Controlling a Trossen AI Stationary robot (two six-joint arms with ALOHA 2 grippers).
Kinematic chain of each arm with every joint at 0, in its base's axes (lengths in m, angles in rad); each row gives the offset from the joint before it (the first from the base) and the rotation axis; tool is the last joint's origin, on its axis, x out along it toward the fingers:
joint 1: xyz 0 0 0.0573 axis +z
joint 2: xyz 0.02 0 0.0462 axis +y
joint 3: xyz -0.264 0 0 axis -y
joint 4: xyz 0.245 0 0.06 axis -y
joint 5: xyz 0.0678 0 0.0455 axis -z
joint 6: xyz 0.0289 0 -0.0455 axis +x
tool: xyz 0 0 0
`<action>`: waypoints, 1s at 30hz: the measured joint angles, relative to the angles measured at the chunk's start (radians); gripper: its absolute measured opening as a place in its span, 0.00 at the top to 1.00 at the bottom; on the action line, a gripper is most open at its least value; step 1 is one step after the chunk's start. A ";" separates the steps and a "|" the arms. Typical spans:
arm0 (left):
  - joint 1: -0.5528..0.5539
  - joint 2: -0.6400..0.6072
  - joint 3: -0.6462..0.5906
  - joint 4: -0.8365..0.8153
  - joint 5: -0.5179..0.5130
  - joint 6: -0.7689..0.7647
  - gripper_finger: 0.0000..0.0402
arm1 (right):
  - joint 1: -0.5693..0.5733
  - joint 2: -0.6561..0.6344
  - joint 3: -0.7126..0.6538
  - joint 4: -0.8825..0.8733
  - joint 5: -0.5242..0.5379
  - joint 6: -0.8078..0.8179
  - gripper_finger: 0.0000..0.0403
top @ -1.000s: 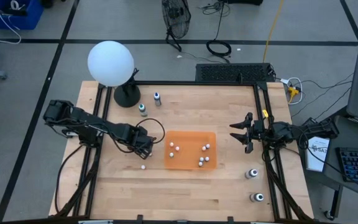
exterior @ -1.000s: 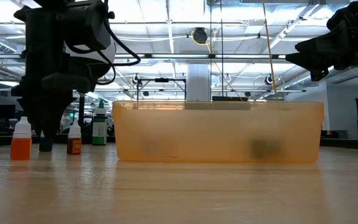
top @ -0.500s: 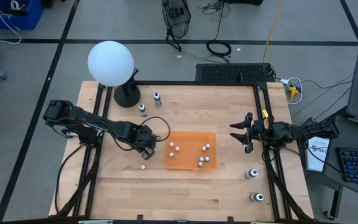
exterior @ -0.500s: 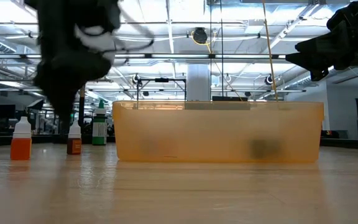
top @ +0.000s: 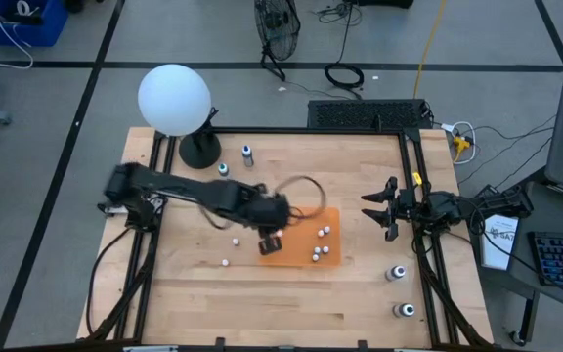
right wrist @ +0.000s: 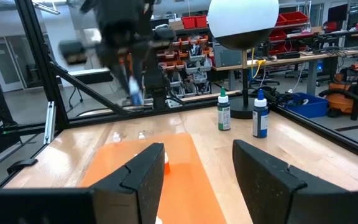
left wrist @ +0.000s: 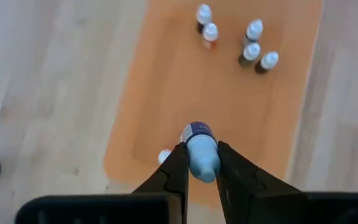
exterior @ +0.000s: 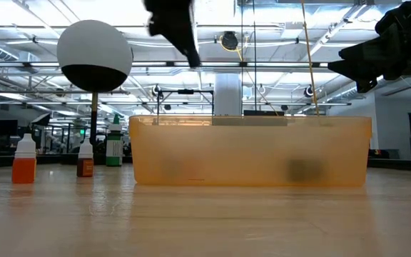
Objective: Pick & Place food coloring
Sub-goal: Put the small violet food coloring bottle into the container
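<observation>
Scene: a wooden worktop (top: 291, 303) seen from above, an orange tray (top: 306, 237) near its middle, a dark arm on each side.
Left tool: the left tool (left wrist: 197, 163) is clenched on a small blue bottle with a pale cap (left wrist: 200, 153), held over the near end of the tray.
What changed: a second ago this tool was low over the bare wood left of the tray, its fingers apart around a bottle; they have since closed and the arm has swung across to the tray's left part.
Held bottle: off the worktop, pinched between the two dark fingers (left wrist: 169, 177), not yet set down.
Bottles in tray: five white-capped bottles (left wrist: 248, 52) stand in a loose cluster at the tray's far end in the left wrist view; another white cap (left wrist: 164, 156) shows just beside the held bottle.
Bottles outside: two small ones (top: 229, 251) on the wood left of the tray, two (top: 236, 161) near the white globe (top: 173, 98), two larger (top: 400, 291) at the right edge.
Right tool: the right tool (right wrist: 194, 171) waits beside the tray's right end with fingers apart, holding nothing.
Meaning: the pick looks done; judged next is lowering and letting go inside the tray.
</observation>
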 joint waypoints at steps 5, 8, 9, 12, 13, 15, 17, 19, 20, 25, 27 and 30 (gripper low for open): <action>-0.004 0.204 0.138 -0.051 0.047 0.109 0.86 | 0.000 0.000 0.000 0.000 0.000 0.000 0.56; -0.003 0.289 0.168 -0.051 0.081 0.130 0.86 | 0.000 0.000 0.000 0.000 0.000 0.000 0.56; -0.003 0.309 0.170 -0.051 0.090 0.131 0.86 | 0.000 0.000 0.000 0.000 0.000 0.000 0.56; -0.003 0.357 0.170 -0.056 0.131 0.133 0.86 | 0.000 0.000 0.000 0.000 0.000 0.000 0.56; -0.003 0.370 0.170 -0.064 0.141 0.133 0.86 | 0.000 0.000 0.000 -0.001 0.000 0.000 0.56; -0.003 0.391 0.170 -0.079 0.155 0.129 0.86 | 0.000 0.000 0.000 -0.001 0.000 0.000 0.56; -0.003 0.401 0.165 -0.080 0.167 0.123 0.86 | 0.000 0.000 0.000 0.000 0.000 0.000 0.56; -0.003 0.401 0.151 -0.065 0.189 0.120 0.86 | 0.000 0.000 0.000 0.000 0.000 0.000 0.56; -0.003 0.399 0.143 -0.058 0.194 0.117 0.86 | 0.000 0.000 0.000 0.000 0.000 0.000 0.56; -0.003 0.401 0.131 -0.068 0.198 0.088 0.85 | 0.000 0.000 0.000 -0.001 0.000 0.000 0.55; -0.002 0.400 0.131 -0.067 0.203 0.086 0.78 | 0.000 0.000 0.000 -0.001 0.000 0.000 0.55; -0.003 0.400 0.131 -0.067 0.203 0.085 0.65 | 0.000 0.000 0.000 0.000 0.000 0.000 0.56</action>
